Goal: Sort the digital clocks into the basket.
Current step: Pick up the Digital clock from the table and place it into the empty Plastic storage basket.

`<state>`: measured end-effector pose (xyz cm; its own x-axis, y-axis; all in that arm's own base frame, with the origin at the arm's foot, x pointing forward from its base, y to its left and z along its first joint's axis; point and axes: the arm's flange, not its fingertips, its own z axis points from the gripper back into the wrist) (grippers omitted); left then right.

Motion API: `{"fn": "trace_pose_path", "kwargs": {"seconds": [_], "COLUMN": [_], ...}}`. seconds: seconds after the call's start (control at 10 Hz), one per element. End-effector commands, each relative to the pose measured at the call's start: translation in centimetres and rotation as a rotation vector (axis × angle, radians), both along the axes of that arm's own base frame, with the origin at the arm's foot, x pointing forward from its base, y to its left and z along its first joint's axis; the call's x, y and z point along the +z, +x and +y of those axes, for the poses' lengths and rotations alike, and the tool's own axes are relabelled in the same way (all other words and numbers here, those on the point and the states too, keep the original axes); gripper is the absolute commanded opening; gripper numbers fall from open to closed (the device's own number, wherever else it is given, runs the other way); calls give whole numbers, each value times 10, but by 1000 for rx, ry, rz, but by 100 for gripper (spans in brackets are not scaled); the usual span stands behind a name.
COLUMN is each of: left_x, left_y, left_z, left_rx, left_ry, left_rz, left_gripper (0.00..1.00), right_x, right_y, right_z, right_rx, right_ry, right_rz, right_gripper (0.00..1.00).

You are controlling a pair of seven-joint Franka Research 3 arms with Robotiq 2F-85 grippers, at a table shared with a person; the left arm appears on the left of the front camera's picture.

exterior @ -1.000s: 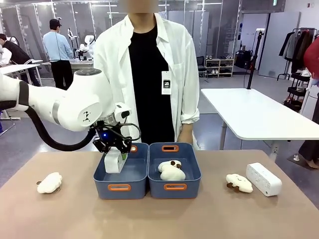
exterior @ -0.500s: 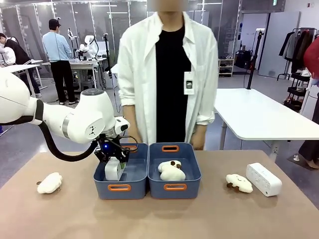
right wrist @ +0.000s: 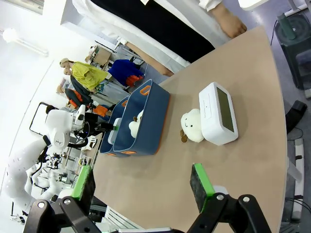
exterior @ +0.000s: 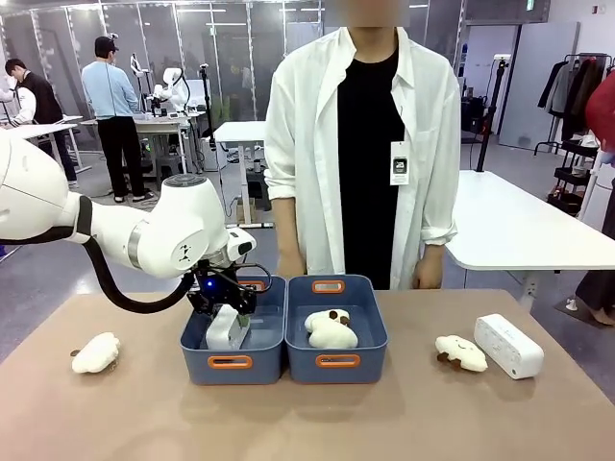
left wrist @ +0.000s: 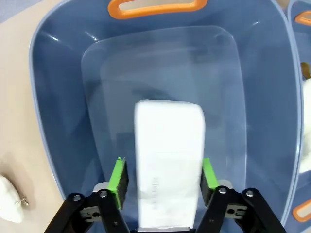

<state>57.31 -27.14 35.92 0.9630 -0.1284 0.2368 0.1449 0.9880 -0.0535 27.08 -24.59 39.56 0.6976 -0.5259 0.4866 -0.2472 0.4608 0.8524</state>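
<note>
One digital clock [exterior: 226, 328], a white rounded block, leans inside the left slate-blue basket [exterior: 197, 357]. My left gripper [exterior: 223, 303] hangs just above it. In the left wrist view the clock [left wrist: 167, 160] sits between the green pads [left wrist: 118, 180] with a thin gap on one side, resting on the basket floor [left wrist: 160, 63]; the jaws are open. A second digital clock [exterior: 509, 346] lies on the table at the right, also visible as the clock [right wrist: 218, 114] ahead of my right gripper [right wrist: 143, 182], which is open and holds nothing.
The right bin [exterior: 370, 360] holds a cream plush toy [exterior: 331, 329]. Other plush toys lie at the table's left [exterior: 96, 352] and next to the right clock [exterior: 461, 352]. A person in a white coat stands at the far edge behind the bins.
My left gripper lowered the clock into the left basket and its jaws parted; the clock now leans instead of standing upright. The person stepped to the right.
</note>
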Motion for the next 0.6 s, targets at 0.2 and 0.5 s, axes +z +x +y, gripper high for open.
{"fn": "trace_pose_path", "kwargs": {"seconds": [0.2, 0.5], "left_x": [12, 9], "left_y": [1, 0], "left_z": [0, -2], "left_rx": [-2, 0], "left_ry": [-13, -5], "left_rz": [11, -12], "left_gripper": [100, 100], "right_x": [3, 3], "right_y": [-1, -1], "right_z": [0, 0], "right_rx": [-5, -5], "right_ry": [18, 18], "right_rz": [1, 1], "right_gripper": [100, 100]}}
